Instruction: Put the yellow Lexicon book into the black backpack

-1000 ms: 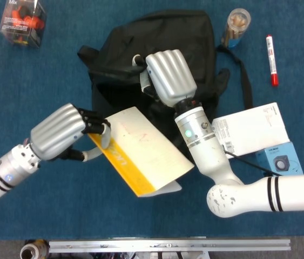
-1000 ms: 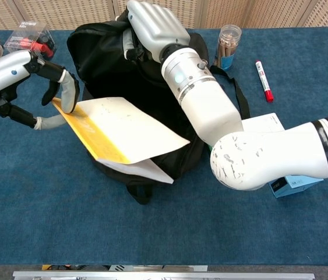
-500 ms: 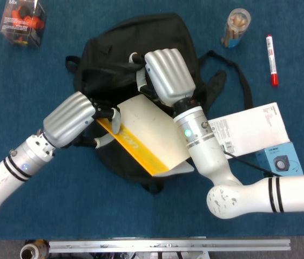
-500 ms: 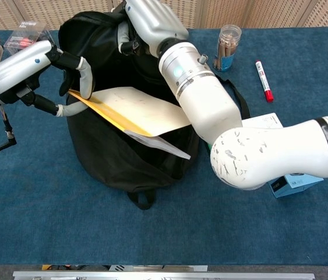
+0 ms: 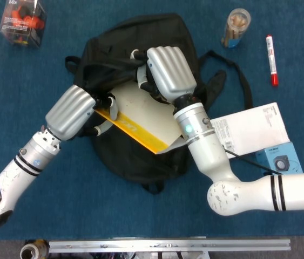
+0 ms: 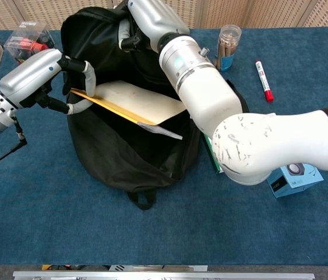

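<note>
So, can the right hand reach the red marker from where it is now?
Probably not yet: the right hand grips the black backpack's opening for the book. The red marker lies unobstructed on the table.

Both arms glossy white w/ black bands — silver ribbed left hand (image 5: 71, 112), right hand (image 5: 169, 73), dark fingers.

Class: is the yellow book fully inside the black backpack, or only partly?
Only partly: the yellow book lies slanted across the black backpack opening, one corner jutting out.
</note>
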You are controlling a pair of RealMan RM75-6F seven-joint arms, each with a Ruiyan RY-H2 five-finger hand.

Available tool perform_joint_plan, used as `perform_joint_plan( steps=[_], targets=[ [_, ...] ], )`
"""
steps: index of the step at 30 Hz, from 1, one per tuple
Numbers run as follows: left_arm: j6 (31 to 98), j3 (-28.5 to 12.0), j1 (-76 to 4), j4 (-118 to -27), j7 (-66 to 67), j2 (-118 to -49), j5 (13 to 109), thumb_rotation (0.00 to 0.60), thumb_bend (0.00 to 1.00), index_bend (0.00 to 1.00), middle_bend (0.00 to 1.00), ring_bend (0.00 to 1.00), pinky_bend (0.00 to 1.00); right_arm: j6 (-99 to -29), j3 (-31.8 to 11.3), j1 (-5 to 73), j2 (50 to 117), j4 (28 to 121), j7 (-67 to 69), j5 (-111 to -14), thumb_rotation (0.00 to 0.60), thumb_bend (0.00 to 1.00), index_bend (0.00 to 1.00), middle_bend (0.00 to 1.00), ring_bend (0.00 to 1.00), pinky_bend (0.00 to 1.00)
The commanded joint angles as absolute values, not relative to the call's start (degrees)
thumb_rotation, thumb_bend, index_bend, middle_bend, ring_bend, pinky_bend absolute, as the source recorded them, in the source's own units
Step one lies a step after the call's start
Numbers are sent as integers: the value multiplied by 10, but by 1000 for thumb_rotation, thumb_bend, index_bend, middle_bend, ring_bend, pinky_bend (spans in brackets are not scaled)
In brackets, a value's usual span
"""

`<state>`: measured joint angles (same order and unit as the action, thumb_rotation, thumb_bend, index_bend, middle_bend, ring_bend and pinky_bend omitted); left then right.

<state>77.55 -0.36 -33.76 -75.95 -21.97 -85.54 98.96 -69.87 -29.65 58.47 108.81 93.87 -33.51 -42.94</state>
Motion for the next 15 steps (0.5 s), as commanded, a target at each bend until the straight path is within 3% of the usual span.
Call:
perform_joint_plan(
  steps=[1,15],
  targets=[
    [788,-13,-326,-739,-170,-874,978,600,403,619,587,514,664,-699,-297,588,1088,939,-336,-426,600,823,703,614,617,807],
    [839,-25,-266,-757,-13,-911,936,600,403,616,605,514,664,-706,-302,596,1089,940,-330,-404,600,822,703,614,617,806]
  ],
)
